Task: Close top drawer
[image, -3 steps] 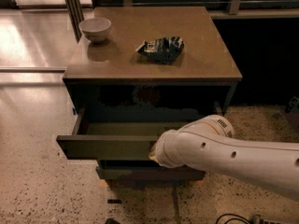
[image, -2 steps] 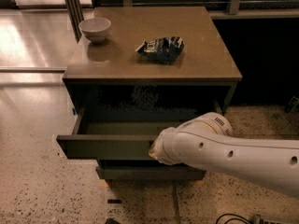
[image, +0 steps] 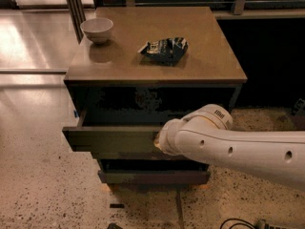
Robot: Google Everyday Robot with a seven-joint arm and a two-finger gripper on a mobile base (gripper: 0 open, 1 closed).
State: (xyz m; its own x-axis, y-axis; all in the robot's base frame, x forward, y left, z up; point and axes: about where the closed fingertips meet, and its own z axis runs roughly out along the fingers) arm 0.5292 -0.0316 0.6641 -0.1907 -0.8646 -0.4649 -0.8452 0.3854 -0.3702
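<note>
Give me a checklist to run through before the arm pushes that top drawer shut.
1. Open top drawer stands out from the cabinet: ok.
2. The tool is at the drawer's front panel, right of its middle: ok.
3. Tool touching the panel: ok.
4. Nothing sticking up inside the drawer: cannot tell, too dark.
5. Bowl and chip bag out of the path, on the cabinet's top: ok.

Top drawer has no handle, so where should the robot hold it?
The wide dark brown wooden top drawer sticks out. Its flat front has no handle, so probably press the panel's middle, straight from the front. The pincer is at that panel.
</note>
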